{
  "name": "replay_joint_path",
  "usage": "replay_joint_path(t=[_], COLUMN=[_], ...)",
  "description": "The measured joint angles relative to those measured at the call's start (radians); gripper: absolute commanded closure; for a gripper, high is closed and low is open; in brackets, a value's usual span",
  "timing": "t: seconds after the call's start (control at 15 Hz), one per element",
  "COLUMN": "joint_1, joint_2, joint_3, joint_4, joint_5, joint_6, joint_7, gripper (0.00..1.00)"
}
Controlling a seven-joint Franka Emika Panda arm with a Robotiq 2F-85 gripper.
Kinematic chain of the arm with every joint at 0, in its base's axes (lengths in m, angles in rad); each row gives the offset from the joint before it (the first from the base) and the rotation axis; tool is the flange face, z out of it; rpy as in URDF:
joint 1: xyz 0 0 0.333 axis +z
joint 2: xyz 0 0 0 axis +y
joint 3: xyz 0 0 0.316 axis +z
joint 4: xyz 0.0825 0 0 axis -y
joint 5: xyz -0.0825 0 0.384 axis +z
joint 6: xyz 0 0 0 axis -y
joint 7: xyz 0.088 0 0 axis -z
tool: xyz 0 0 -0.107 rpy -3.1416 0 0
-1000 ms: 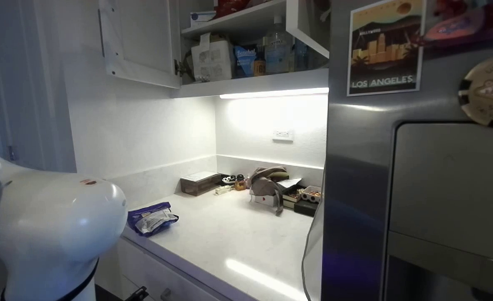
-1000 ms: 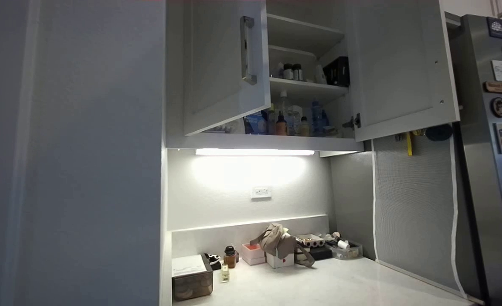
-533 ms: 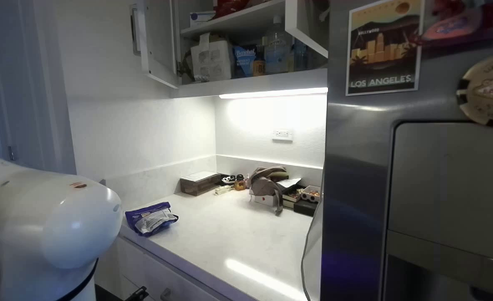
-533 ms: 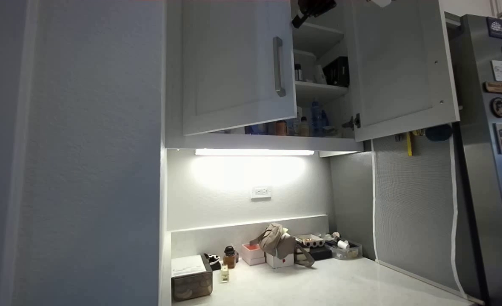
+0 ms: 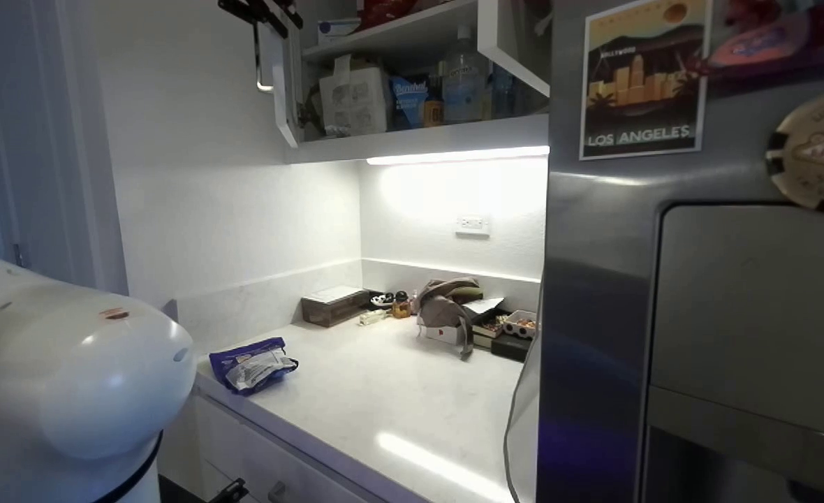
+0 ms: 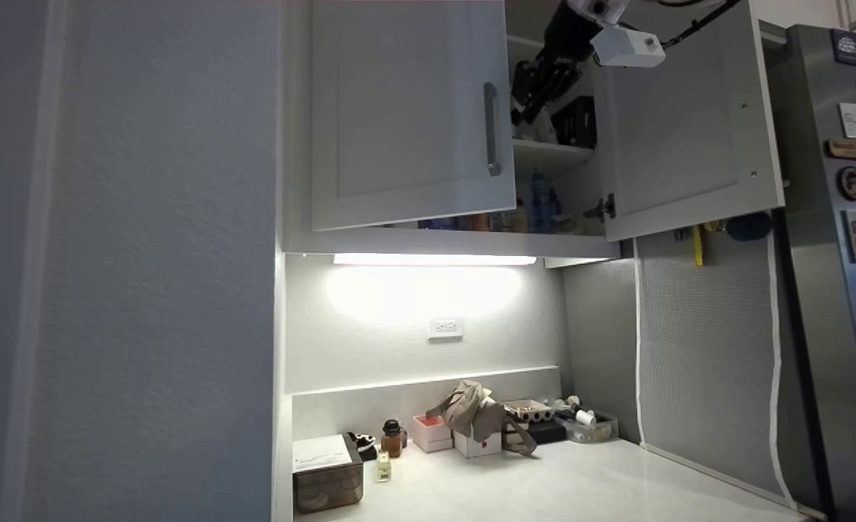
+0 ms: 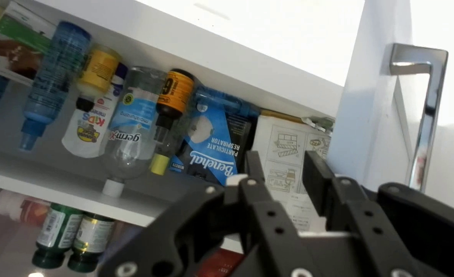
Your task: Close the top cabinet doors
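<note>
Both top cabinet doors (image 6: pixel 410 123) swung out | hand (image 7: pixel 282 165) between, near one door's free edge | fingertips (image 7: pixel 314 177) apart

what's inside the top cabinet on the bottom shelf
A Germ-X bottle, Benehal respirator box, Kids mineral bottle and white printed package, among others. The gripper covers part of the package; anything behind the box is hidden.
</note>
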Motion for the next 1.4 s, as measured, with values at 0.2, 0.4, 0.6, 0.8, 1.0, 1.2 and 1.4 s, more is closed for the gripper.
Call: replay_joint_path(t=[0.2,0.4,0.6,0.8,1.0,1.2,1.4], joint_1=[0.001,0.025,0.078,0.147,0.208,0.254,0.271], joint_2=[0.0,0.002,0.004,0.011,0.027,0.04,0.056], joint_3=[0.008,0.009,0.008,0.004,0.0,-0.002,0.002], joint_4=[0.025,0.083,0.148,0.209,0.276,0.346,0.414], joint_5=[-0.039,-0.04,-0.036,-0.01,0.017,0.035,0.022], joint_6=[-0.077,-0.186,-0.31,-0.451,-0.591,-0.68,-0.688], joint_7=[-0.008,-0.047,-0.09,-0.144,-0.196,-0.246,-0.308], gripper=[0.1,0.0,0.0,0.0,0.0,0.26,0.51])
